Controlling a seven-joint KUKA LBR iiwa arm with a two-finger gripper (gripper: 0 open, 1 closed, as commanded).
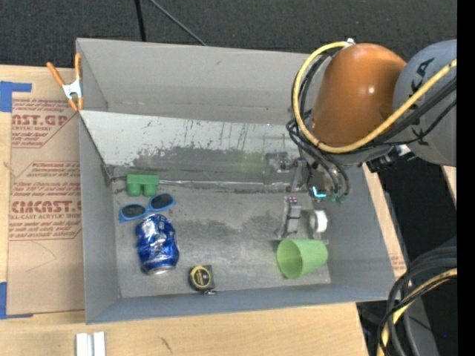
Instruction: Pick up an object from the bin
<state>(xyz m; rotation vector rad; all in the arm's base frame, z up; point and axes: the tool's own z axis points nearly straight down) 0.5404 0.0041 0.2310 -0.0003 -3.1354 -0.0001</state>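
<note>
My gripper (304,225) hangs low in the right part of the bin, just behind a light green plastic cup (300,258) that lies on its side with its mouth toward the left. One slim metal finger (290,219) and a pale fingertip (319,222) stand apart, so the gripper is open with nothing between them. The fingertips end right at the cup's upper edge; I cannot tell whether they touch it.
On the left lie a crushed blue can (156,245), blue sunglasses (145,207) and a green block (142,185). A small black and yellow tape measure (200,277) sits near the front wall. The arm's orange cover and cables loom over the right rear corner.
</note>
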